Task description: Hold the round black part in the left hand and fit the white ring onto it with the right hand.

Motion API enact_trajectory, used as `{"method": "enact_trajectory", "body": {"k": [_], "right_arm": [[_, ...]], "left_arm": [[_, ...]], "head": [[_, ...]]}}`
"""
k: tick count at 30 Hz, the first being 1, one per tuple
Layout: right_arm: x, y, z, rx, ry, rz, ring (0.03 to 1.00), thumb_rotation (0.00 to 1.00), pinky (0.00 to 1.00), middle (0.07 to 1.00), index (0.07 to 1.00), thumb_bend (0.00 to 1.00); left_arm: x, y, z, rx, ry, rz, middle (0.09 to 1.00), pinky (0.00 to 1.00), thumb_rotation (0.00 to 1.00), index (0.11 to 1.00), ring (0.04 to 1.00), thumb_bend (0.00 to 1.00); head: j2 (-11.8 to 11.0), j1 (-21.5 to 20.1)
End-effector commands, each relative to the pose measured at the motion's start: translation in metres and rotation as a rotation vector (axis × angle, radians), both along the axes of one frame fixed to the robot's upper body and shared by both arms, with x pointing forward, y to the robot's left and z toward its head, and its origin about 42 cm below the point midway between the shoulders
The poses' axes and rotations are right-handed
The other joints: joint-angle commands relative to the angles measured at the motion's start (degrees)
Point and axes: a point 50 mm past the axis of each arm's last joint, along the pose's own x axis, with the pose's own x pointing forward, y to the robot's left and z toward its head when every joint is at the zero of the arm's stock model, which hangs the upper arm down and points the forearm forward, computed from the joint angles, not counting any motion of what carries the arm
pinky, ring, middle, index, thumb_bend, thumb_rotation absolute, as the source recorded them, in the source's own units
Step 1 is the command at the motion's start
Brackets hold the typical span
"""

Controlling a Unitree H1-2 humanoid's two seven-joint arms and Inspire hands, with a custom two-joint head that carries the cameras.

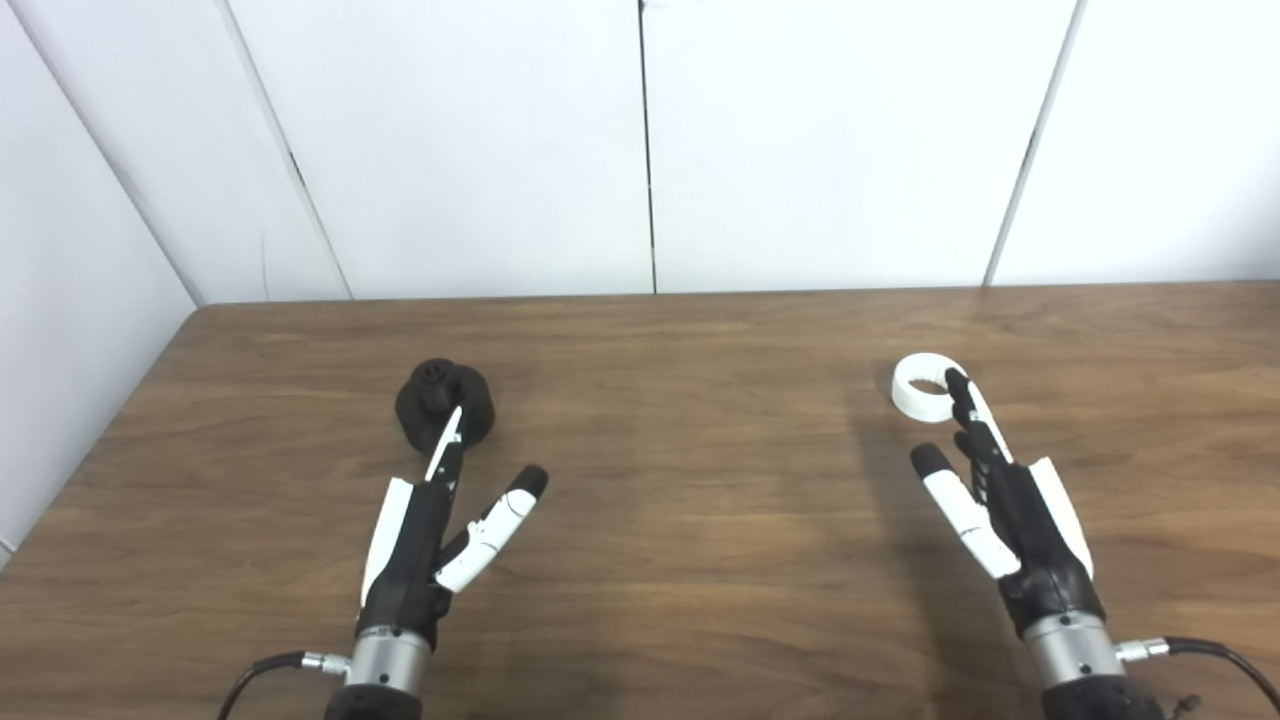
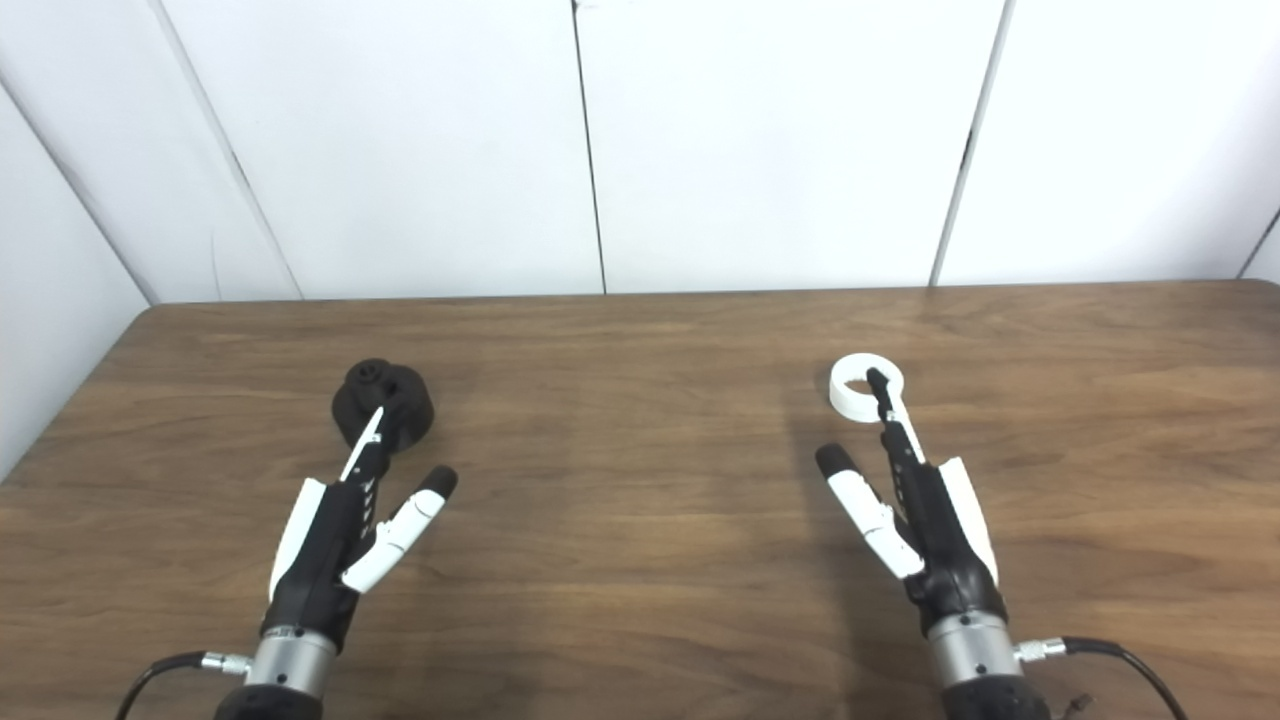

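Observation:
The round black part (image 1: 440, 398) lies on the wooden table (image 1: 680, 480) at the left, a small raised hub on top. My left hand (image 1: 430, 525) is open just in front of it, fingers straight and reaching over its near side, thumb spread to the right. The white ring (image 1: 922, 386) lies flat on the table at the right. My right hand (image 1: 995, 500) is open just in front of the ring, fingertips over its near right rim, thumb spread to the left. Neither hand holds anything. I cannot tell whether the fingertips touch the parts.
White wall panels (image 1: 640, 140) stand along the table's far edge and on the left side. The table's left edge (image 1: 90, 450) runs well away from the black part. Cables leave both wrists at the bottom.

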Motion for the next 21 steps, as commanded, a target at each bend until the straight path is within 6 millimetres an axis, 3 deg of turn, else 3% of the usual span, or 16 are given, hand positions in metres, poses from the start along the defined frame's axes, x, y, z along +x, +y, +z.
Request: {"method": "enact_trajectory", "body": {"k": [1,13,18,21], "right_arm": [[0.004,0.0,0.011,-0.021,-0.063,0.015,1.0,0.89,0.99,1.0,0.996,0.69],[0.006,-0.008,0.015,-0.045,-0.058,0.033,1.0,0.89,1.0,1.0,0.994,0.69],[0.008,-0.011,0.015,-0.096,-0.056,0.029,1.0,0.91,1.0,1.0,0.987,0.7],[0.008,-0.012,0.017,-0.111,-0.057,0.032,1.0,0.9,0.99,1.0,0.983,0.71]], "left_arm": [[0.006,0.003,0.013,0.028,-0.074,0.003,1.0,1.0,0.73,1.0,1.0,0.78],[0.003,0.012,0.015,0.04,-0.052,0.012,1.0,1.0,0.72,1.0,1.0,0.77],[0.006,0.027,0.014,0.152,-0.054,0.04,1.0,1.0,0.78,1.0,1.0,0.78],[0.008,0.038,0.016,0.144,-0.057,0.061,1.0,1.0,0.74,1.0,1.0,0.79]], "head": [[0.1,0.1],[-0.2,1.0],[-0.5,2.2],[-0.6,2.5]]}}
